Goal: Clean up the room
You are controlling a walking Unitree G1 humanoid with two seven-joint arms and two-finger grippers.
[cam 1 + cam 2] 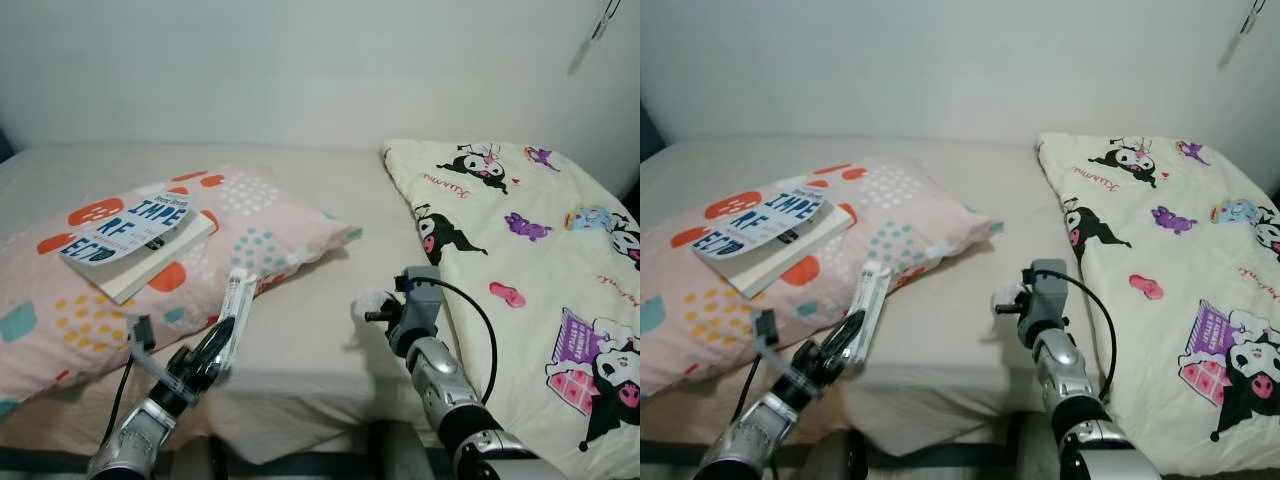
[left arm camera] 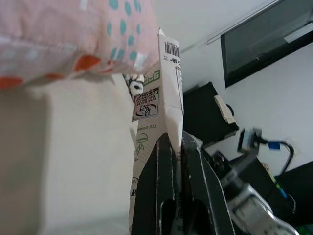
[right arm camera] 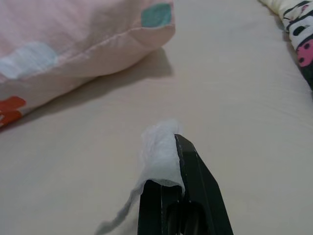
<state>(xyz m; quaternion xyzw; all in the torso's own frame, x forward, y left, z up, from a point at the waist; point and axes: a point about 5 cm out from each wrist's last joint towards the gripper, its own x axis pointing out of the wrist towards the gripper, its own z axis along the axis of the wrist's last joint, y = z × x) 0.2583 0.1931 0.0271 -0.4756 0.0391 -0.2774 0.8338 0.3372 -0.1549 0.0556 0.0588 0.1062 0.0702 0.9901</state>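
My left gripper (image 1: 215, 350) is shut on a flattened white carton (image 1: 236, 305), held upright just in front of the pink patterned pillow (image 1: 250, 225); the left wrist view shows the carton (image 2: 157, 112) pinched between the black fingers (image 2: 195, 186). My right gripper (image 1: 375, 312) is shut on a crumpled white tissue (image 1: 367, 300) above the beige sheet. In the right wrist view the tissue (image 3: 159, 152) wraps over the fingertip. A paperback book (image 1: 135, 235) with blue lettering lies on top of the pillow.
A cream cartoon-print duvet (image 1: 530, 260) covers the right side of the bed. The beige mattress (image 1: 340, 330) stretches between pillow and duvet. A white wall (image 1: 300, 70) stands behind the bed. Dark furniture and a screen appear in the left wrist view.
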